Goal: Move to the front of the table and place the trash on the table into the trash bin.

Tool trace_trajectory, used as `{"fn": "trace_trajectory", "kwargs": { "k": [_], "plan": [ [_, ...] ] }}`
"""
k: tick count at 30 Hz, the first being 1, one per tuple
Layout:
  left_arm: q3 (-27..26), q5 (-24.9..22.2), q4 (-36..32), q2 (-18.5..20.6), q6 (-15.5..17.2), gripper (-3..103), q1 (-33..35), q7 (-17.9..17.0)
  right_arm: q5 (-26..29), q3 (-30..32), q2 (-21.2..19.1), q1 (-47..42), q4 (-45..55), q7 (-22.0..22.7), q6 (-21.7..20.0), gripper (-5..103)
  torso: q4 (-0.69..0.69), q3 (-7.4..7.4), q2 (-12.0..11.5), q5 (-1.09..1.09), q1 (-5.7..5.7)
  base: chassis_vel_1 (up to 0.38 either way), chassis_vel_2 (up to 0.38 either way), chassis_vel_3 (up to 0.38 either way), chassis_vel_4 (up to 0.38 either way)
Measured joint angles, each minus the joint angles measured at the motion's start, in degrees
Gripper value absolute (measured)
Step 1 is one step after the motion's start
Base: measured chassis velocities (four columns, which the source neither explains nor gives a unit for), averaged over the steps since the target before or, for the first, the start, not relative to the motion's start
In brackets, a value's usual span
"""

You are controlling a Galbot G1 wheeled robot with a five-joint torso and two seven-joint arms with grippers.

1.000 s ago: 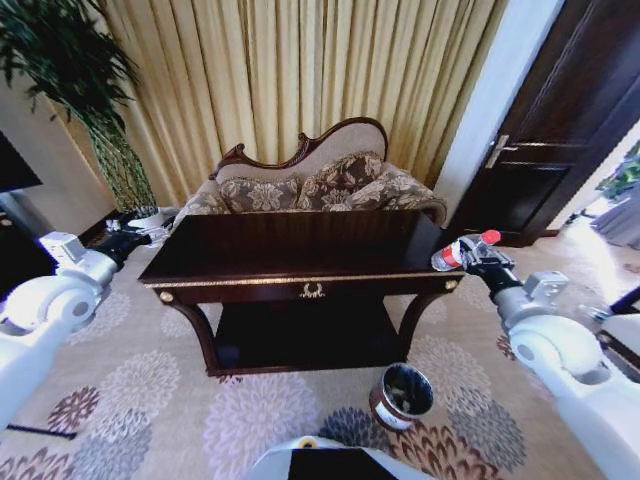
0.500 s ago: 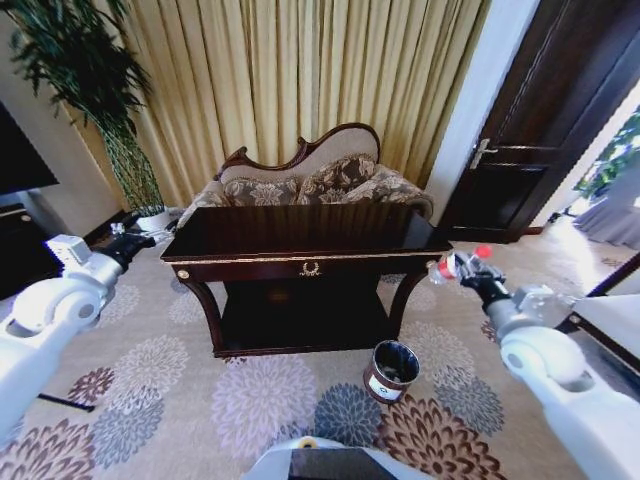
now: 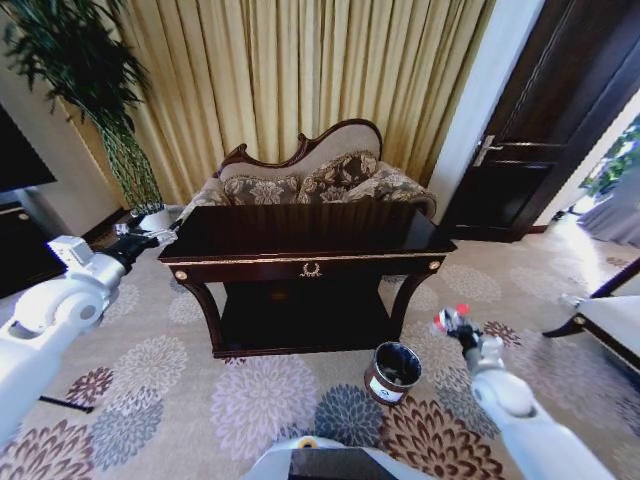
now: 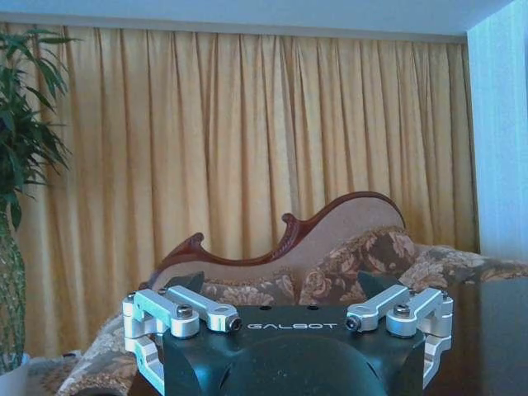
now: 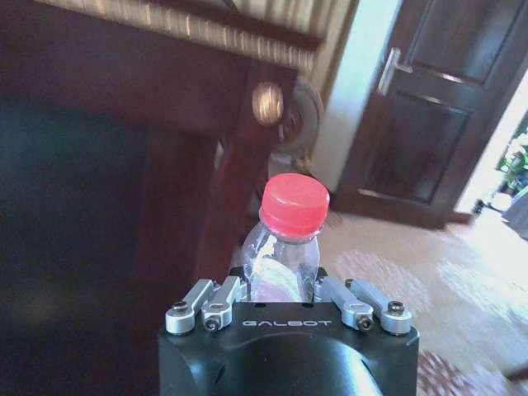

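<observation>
The trash in hand is a clear plastic bottle (image 3: 447,320) with a red cap (image 5: 294,203). My right gripper (image 3: 455,327) is shut on it, over the carpet, just right of the trash bin (image 3: 393,372) and a little above its rim. The bin is small, round and dark brown, and stands on the floor before the table's right leg. In the right wrist view the gripper (image 5: 280,285) clamps the bottle's shoulder, with the table leg (image 5: 235,206) close behind. The dark glossy table (image 3: 310,232) stands in the middle. My left gripper (image 3: 130,243) hangs open off the table's left end.
A carved patterned sofa (image 3: 300,185) stands behind the table against gold curtains. A tall plant (image 3: 90,90) in a white pot (image 3: 150,215) is at the back left, a dark door (image 3: 540,130) at the back right. A chair's edge (image 3: 605,320) juts in at the right.
My right arm has come down with the bottle, from table-top height by the right end to above rim height beside the bin. The left arm has shifted a little at about the same height.
</observation>
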Motion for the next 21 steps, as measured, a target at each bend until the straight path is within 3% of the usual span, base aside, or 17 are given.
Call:
{"fn": "trace_trajectory", "kwargs": {
  "k": [9, 21],
  "plan": [
    [1.08, -0.14, -0.98, -0.54, 0.15, 100, -0.08, -0.35, -6.4, -3.73, 7.24, 5.94, -9.83, 3.45, 4.43, 31, 0.05, 0.0, 0.0, 0.0, 0.0, 0.0, 0.0, 0.0, 0.0],
    [0.59, -0.41, -2.39, -0.63, 0.16, 100, 1.44, -0.45, -11.78, -6.49, 11.83, 8.09, -11.53, 4.05, 5.47, 32, 0.01, 0.0, 0.0, -0.01, 0.0, 0.0, 0.0, 0.0, 0.0]
  ]
}}
